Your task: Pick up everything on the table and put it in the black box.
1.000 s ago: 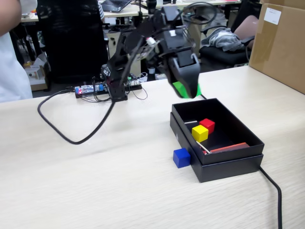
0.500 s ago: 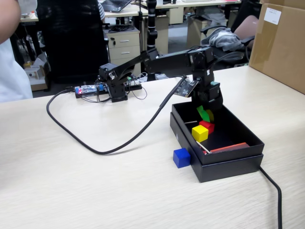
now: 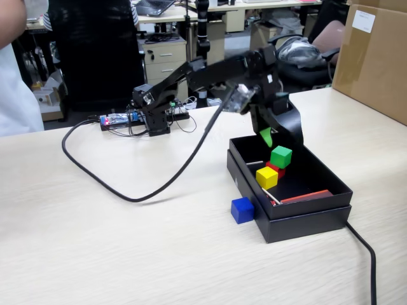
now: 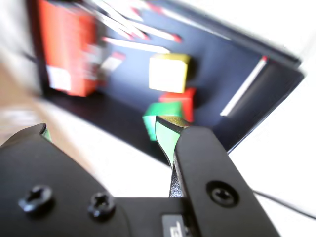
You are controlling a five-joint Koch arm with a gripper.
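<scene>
A: What is left for the pincer [image 3: 267,135] to take?

B: The blue cube [image 3: 242,210]. It sits on the bench [image 3: 127,241], touching or just beside the front corner of the black box [image 3: 305,213].

A: How will it handle?

B: Probably light and rigid, perhaps a little slick. Two opposite flat faces look like the best hold.

A: And the pincer?

B: It hangs empty over the box with its jaws spread apart. The green cube [image 3: 280,156] rests below it on the red cube [image 3: 275,169], beside the yellow cube [image 3: 266,177].
</scene>
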